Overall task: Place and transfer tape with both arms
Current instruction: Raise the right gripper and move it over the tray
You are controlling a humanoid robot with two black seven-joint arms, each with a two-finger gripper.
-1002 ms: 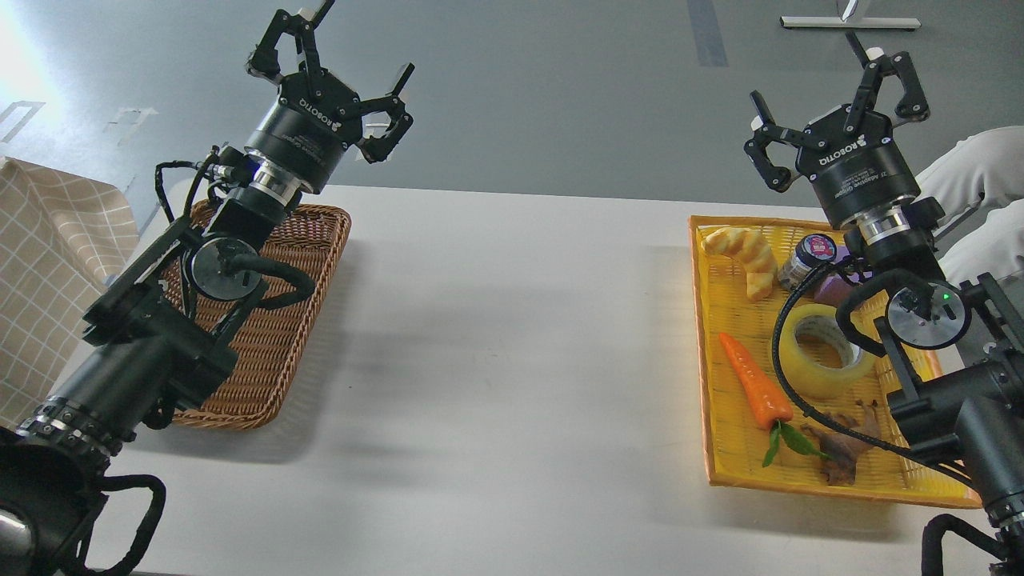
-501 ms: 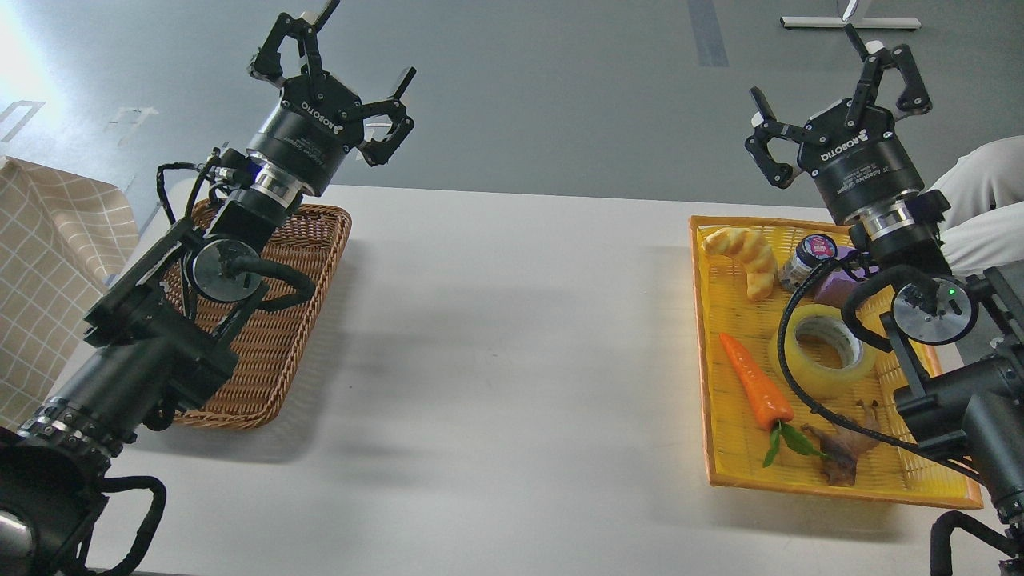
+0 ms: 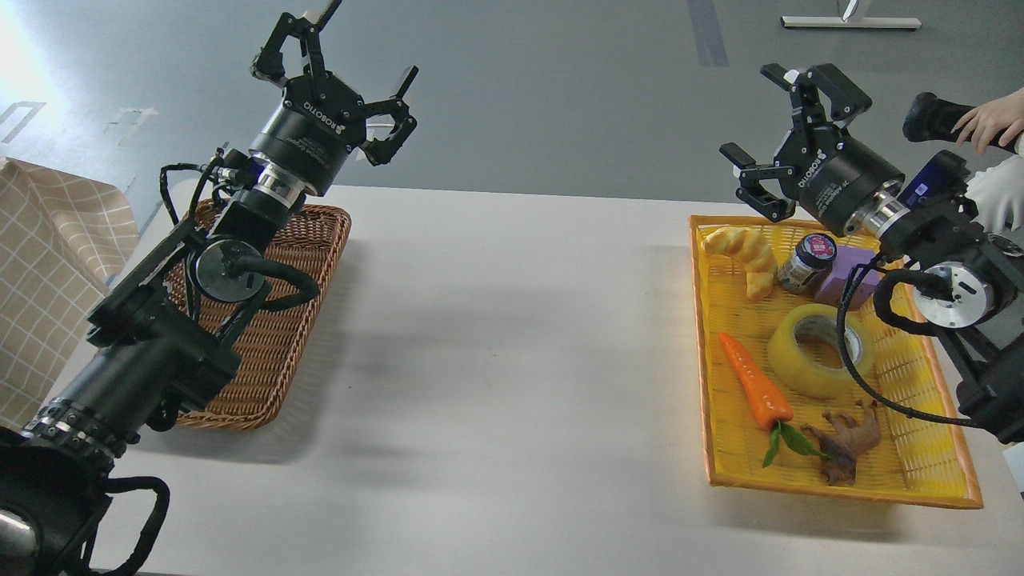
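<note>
The tape point(image 3: 812, 352), a yellow translucent roll with a pale core, lies flat in the yellow tray point(image 3: 800, 480) at the right, a black cable crossing its right side. My right gripper point(image 3: 772, 128) is open and empty, raised above the tray's far edge, tilted to the left. My left gripper point(image 3: 340, 60) is open and empty, held high above the far end of the brown wicker basket point(image 3: 264, 352) at the left.
The tray also holds a croissant point(image 3: 744, 256), a small jar point(image 3: 806, 260), a purple block point(image 3: 852, 276), a toy carrot point(image 3: 756, 392) and a brown figure point(image 3: 844, 444). A checked cloth point(image 3: 44, 280) lies far left. A person's hand point(image 3: 988, 124) is at far right.
My right arm has swung: its gripper tilted left and moved down toward the tray's far edge, uncovering more of the tape. A hand appeared at the far right. The left arm barely moved.
</note>
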